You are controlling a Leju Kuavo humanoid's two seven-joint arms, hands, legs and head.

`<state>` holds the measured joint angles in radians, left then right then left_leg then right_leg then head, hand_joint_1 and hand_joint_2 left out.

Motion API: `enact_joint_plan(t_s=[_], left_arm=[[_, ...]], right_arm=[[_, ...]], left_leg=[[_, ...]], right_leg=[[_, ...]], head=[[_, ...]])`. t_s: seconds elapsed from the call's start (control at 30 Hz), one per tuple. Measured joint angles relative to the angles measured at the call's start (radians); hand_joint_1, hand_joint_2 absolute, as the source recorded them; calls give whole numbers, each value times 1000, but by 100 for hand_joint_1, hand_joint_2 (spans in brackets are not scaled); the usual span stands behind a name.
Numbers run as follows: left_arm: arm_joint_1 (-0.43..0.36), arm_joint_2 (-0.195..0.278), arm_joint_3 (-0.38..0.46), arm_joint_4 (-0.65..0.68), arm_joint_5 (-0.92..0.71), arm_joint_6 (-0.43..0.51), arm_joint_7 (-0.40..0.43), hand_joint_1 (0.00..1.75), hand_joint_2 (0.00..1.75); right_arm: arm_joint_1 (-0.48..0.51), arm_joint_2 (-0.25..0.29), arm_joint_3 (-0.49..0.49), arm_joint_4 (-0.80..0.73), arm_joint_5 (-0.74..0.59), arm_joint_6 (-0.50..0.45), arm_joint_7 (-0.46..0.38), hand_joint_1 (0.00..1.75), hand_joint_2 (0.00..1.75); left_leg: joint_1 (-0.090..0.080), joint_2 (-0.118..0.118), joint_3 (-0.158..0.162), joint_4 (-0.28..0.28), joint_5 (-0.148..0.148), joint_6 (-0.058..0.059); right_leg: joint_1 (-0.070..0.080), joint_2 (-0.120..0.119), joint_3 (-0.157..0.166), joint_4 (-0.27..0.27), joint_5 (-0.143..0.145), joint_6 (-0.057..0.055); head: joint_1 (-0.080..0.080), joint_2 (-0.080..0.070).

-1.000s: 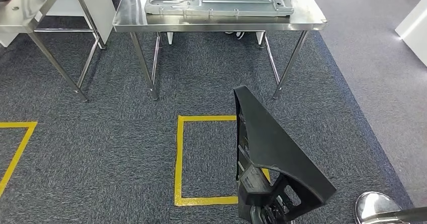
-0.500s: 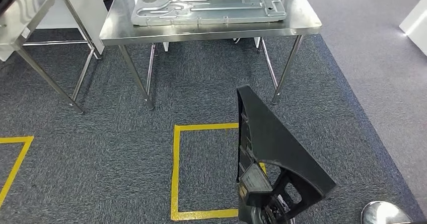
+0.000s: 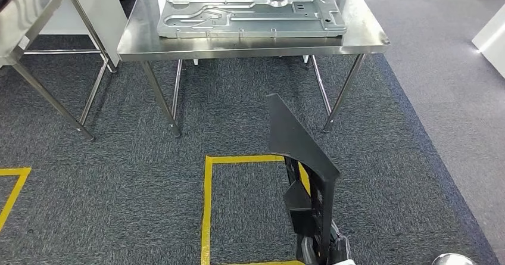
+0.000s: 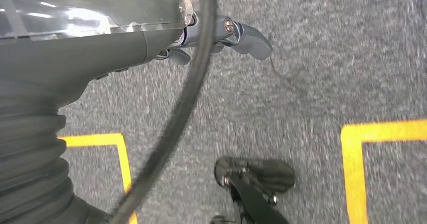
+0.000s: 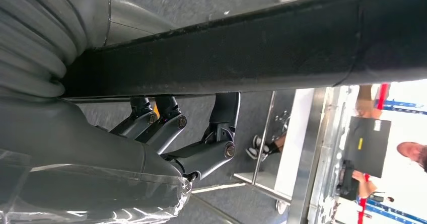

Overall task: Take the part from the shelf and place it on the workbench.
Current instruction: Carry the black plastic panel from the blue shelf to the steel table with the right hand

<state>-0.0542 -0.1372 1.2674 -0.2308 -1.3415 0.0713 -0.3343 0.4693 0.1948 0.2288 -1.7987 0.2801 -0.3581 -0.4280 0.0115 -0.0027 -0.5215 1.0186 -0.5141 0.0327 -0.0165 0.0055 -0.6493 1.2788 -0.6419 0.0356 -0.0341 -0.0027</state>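
The black plastic part (image 3: pixel 298 152) stands upright and edge-on in front of me, low in the head view, over the carpet. My right hand (image 3: pixel 321 250) grips it at its lower end. In the right wrist view the part (image 5: pixel 252 48) is a long black bar, and the hand's dark fingers (image 5: pixel 171 128) curl around it from one side. The steel workbench (image 3: pixel 250 47) stands ahead of me and carries a large grey stamped metal plate (image 3: pixel 250 15). My left hand (image 4: pixel 216 32) hangs over the carpet with nothing in it.
A second steel table (image 3: pixel 36 15) stands at the far left. A yellow tape square (image 3: pixel 208 205) marks the carpet at my feet. A white object (image 3: pixel 491 33) sits at the right edge. A person (image 5: pixel 367 148) stands beyond the table.
The whole view has shifted, so the workbench now lies lower and nearer. The black part has turned from a broad side-on view to edge-on and sits a little further left.
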Motion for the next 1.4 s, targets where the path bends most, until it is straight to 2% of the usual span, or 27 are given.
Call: enact_joint_plan(t_s=[0.03,0.1,0.17,0.2,0.3,0.33,0.37,0.47,0.5,0.53,0.57,0.6,0.63,0.7,0.77,0.83,0.87,0.9,0.97,1.0,1.03,1.07,1.13,1.2,1.27,1.33,1.4], left_arm=[[1,1,0,0,-3,-2,0,0,175],[2,1,-1,0,-8,-7,0,0,175],[-2,2,-2,0,-12,-10,1,0,175],[-3,3,-2,0,-12,-10,1,0,175],[-6,6,-6,0,-19,-13,1,0,175],[-7,7,-8,0,-24,-14,1,0,175],[-8,7,-12,0,-29,-16,1,0,175],[-11,11,-25,0,-44,-20,2,0,175],[-10,13,-28,0,-49,-21,3,0,175],[-9,15,-32,0,-54,-23,4,0,175],[-8,17,-37,0,-58,-26,5,0,175],[-8,20,-43,0,-63,-29,6,0,175],[-9,24,-47,0,-67,-32,7,0,175],[-12,31,-56,1,-73,-37,10,0,175],[-13,36,-64,2,-75,-38,12,0,175],[-14,38,-72,2,-77,-39,12,0,175],[-16,38,-75,2,-79,-40,12,0,175],[-18,39,-76,2,-81,-41,13,0,175],[-22,40,-80,2,-84,-43,14,0,175],[-23,40,-83,2,-85,-44,14,0,175],[-23,40,-86,2,-86,-46,15,0,175],[-22,39,-89,2,-86,-47,15,0,175],[-22,39,-96,3,-86,-48,16,0,175],[-26,40,-99,3,-86,-48,16,0,175],[-31,41,-100,3,-86,-48,16,0,175],[-33,41,-101,3,-86,-48,16,0,175],[-35,41,-101,3,-86,-48,16,0,175]], right_arm=[[-4,-1,-1,-2,18,-10,8,175,175],[-17,-4,-7,-9,49,-27,21,175,175],[-32,-10,-14,-17,63,-35,28,175,175],[-36,-12,-16,-20,65,-38,31,175,175],[-44,-16,-20,-27,72,-42,35,175,175],[-51,-18,-22,-31,78,-44,38,175,175],[-61,-21,-24,-34,85,-45,43,175,175],[-101,-36,-38,-37,120,-51,77,175,175],[-115,-43,-43,-36,136,-51,93,175,175],[-130,-50,-48,-34,153,-50,109,175,175],[-149,-58,-54,-29,171,-47,127,175,175],[-171,-66,-59,-22,191,-44,147,175,175],[-197,-74,-64,-11,212,-40,165,175,175],[-252,-90,-78,21,254,-33,203,175,175],[-296,-105,-89,52,283,-28,228,175,175],[-331,-117,-96,72,310,-26,244,175,175],[-352,-124,-98,85,331,-24,253,175,175],[-375,-131,-99,101,356,-22,264,175,175],[-415,-146,-101,136,409,-19,289,175,175],[-429,-152,-101,152,439,-18,303,175,175],[-440,-159,-100,168,473,-18,318,175,175],[-451,-166,-100,183,509,-17,334,175,175],[-472,-179,-99,211,568,-13,359,175,175],[-487,-189,-98,233,590,-9,369,175,175],[-496,-194,-98,248,595,-7,374,175,175],[-501,-196,-98,256,597,-7,376,175,175],[-507,-198,-98,262,598,-7,376,175,175]], left_leg=[[2,-1,12,0,-9,-3],[8,-2,38,-1,-30,-13],[11,-2,57,-2,-47,-26],[11,-2,64,-3,-53,-34],[10,-2,80,7,-57,-53],[10,-1,71,34,-60,-55],[11,0,49,78,-71,-57],[9,0,-70,251,-140,-57],[8,0,-102,277,-151,-54],[5,0,-121,274,-144,-49],[2,0,-125,239,-112,-41],[-4,1,-118,180,-59,-28],[-11,1,-112,129,-11,-15],[-25,1,-102,57,44,4],[-29,-2,-89,29,47,11],[-22,-4,-57,1,55,15],[-17,-5,-39,-10,56,16],[-13,-4,-28,-17,55,16],[-9,-5,-15,-21,46,16],[-7,-6,-10,-21,39,14],[-4,-8,-1,-21,31,10],[-1,-9,10,-21,22,5],[5,-11,34,-21,2,-8],[6,-13,47,-20,-16,-23],[5,-13,54,-18,-23,-38],[7,-10,53,5,-23,-47],[9,-6,7,93,-41,-51]], right_leg=[[-4,-1,-10,-15,23,5],[-9,-3,6,-119,115,9],[-4,-9,20,-204,163,2],[0,-10,20,-219,169,-7],[3,-7,36,-227,164,-37],[2,-6,49,-233,158,-45],[2,-5,62,-237,154,-52],[9,-3,88,-241,133,-64],[13,-1,97,-241,125,-66],[17,1,109,-241,116,-68],[22,3,122,-242,107,-69],[25,4,133,-242,98,-70],[28,5,143,-243,91,-69],[26,7,152,-248,80,-62],[22,9,162,-250,83,-48],[23,7,170,-231,88,-36],[22,6,157,-203,81,-30],[19,5,129,-157,66,-24],[8,3,45,-48,22,-10],[3,2,8,-13,9,-4],[-2,1,-15,-8,15,2],[-7,-1,-22,-35,44,7],[-15,-5,2,-153,144,17],[-14,-9,22,-235,195,10],[-9,-7,25,-248,192,-11],[-10,-4,37,-250,192,-29],[-8,-4,54,-253,181,-43]], head=[[0,0],[0,0],[0,0],[1,0],[2,0],[2,0],[2,0],[2,0],[2,0],[2,0],[2,0],[2,0],[2,0],[3,0],[3,0],[3,0],[3,0],[3,0],[3,0],[3,0],[3,0],[3,0],[3,0],[3,0],[4,0],[4,0],[3,0]])
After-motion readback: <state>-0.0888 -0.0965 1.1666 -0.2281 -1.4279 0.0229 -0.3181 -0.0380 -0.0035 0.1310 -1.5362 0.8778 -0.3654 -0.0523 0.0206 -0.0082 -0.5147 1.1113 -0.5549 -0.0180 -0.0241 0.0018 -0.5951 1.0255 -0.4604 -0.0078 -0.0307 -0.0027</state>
